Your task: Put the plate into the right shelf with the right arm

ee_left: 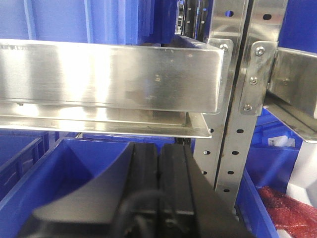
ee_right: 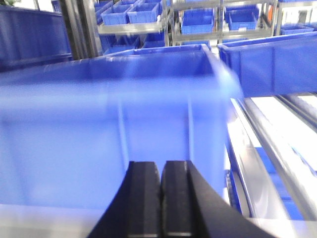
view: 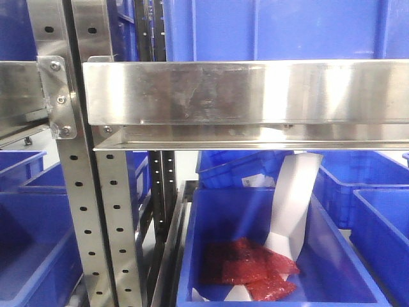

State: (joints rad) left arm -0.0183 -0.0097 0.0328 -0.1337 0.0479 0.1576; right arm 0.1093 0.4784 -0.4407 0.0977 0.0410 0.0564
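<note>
**Steel shelf and blue bins fill the views; no plate visible**

The right shelf (view: 243, 93) is shiny stainless steel: a wide horizontal beam bolted to hole-punched uprights (view: 80, 211). Below the beam, a blue bin (view: 268, 256) holds red packets (view: 252, 268) and a bent white sheet (view: 291, 204). In the blurred right wrist view, another large blue bin (ee_right: 114, 134) fills the frame. The right hand (ee_right: 161, 198) and left hand (ee_left: 158, 183) each show dark fingers pressed together, gripping nothing. The plate appears in no view.
</note>
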